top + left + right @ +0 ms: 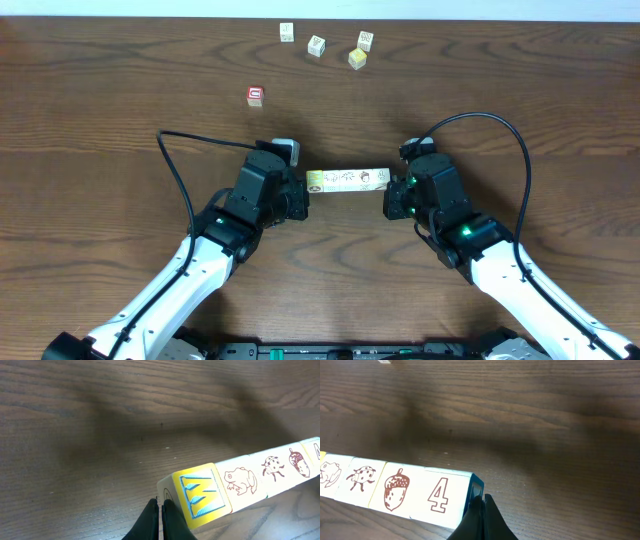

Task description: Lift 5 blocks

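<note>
— Five cream and yellow printed wooden blocks (347, 180) in one row, mid dark wood desk (120, 90), between my arms.
— Jaws?
— On my left gripper (160, 507), pressed together, tips at the yellow W end. My right gripper (481, 502), same, at the "4" end. Can't tell if the row's off the desk. The red-faced cube (255, 95) is well apart.

Cream blocks (395, 490), brown frog, ladybird, acorn, 4 prints, dark woodgrain table (530, 405)
</note>
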### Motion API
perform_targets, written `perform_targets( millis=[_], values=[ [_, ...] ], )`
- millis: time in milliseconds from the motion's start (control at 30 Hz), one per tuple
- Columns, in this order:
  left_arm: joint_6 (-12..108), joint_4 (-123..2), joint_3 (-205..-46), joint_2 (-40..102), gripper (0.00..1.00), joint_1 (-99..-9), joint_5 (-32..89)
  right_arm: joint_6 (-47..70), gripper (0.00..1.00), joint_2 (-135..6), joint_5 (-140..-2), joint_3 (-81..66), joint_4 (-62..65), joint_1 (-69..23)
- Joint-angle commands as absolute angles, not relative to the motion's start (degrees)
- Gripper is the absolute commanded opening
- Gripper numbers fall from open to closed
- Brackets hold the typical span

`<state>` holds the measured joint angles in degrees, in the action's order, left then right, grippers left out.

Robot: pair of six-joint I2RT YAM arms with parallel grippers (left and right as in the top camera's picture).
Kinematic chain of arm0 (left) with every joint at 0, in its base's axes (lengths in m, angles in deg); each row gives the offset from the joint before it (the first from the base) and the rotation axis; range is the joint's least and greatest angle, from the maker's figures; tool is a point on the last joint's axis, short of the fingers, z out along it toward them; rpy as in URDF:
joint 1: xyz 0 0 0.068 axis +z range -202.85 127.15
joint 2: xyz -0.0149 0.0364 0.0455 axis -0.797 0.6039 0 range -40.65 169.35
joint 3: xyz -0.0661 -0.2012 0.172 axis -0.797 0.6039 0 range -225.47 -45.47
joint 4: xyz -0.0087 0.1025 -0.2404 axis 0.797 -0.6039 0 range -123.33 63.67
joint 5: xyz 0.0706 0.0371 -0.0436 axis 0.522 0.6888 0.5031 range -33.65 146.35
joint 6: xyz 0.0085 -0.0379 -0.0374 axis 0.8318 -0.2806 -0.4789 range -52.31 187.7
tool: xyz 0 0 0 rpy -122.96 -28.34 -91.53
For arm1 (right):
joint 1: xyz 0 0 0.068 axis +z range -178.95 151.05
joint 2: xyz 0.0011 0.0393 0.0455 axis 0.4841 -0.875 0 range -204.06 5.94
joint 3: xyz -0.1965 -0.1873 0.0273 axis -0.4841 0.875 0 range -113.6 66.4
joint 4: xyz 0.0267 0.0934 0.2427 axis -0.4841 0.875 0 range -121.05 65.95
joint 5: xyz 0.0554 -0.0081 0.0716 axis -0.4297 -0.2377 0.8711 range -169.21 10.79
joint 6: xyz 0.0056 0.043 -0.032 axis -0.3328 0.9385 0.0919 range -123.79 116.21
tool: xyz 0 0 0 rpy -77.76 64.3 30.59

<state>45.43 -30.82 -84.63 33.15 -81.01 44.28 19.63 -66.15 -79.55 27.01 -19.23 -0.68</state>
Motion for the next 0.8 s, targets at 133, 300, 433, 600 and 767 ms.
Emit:
perform_targets(
  millis=[133, 300, 433, 600, 767],
  values=[
    [45.17, -29.00, -87.89, 32.56, 0.07, -83.04, 34.07, 19.28, 0.01, -65.52, -66.35, 24.43, -20.48, 3.36],
    [45.15, -29.03, -87.89, 32.56, 0.07, -83.04, 34.07, 19.28, 0.01, -65.52, -66.39, 24.43, -20.50, 3.36],
    [45.15, -29.03, -87.89, 32.51, 0.07, -83.04, 34.07, 19.28, 0.01, -65.52, -66.55, 24.43, -20.37, 3.41],
    [45.15, -29.03, -87.89, 32.51, 0.07, -83.04, 34.07, 19.28, 0.01, -65.52, -66.59, 24.43, -20.33, 3.41],
    [45.15, -29.03, -87.89, 32.51, 0.07, -83.04, 34.07, 19.30, 0.01, -65.52, -66.59, 24.43, -20.09, 3.41]
  ],
)
